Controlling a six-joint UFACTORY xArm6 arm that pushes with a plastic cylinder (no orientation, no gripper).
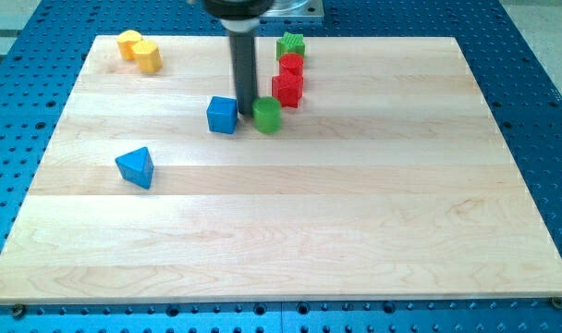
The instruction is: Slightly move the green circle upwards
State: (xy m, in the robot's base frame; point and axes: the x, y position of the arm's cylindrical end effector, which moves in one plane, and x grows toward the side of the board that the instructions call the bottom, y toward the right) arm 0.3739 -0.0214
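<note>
Green circle (pixel 268 115), judged light and slippery, is touched at nine o'clock by my tip (pixel 249 113); contact at six o'clock is advised; no fingers are fitted.

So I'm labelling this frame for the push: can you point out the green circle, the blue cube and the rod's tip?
Green round block (pixel 268 115), camera view: its top face.
Blue cube block (pixel 223 115), camera view: middle of its front face.
My tip (pixel 247 114), camera view: the dark rod's lower end, between the two blocks.

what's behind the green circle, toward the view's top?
Behind the green circle: a red block, another red block, then a green star. My tip sits at its left, partly hiding the blue cube.
</note>
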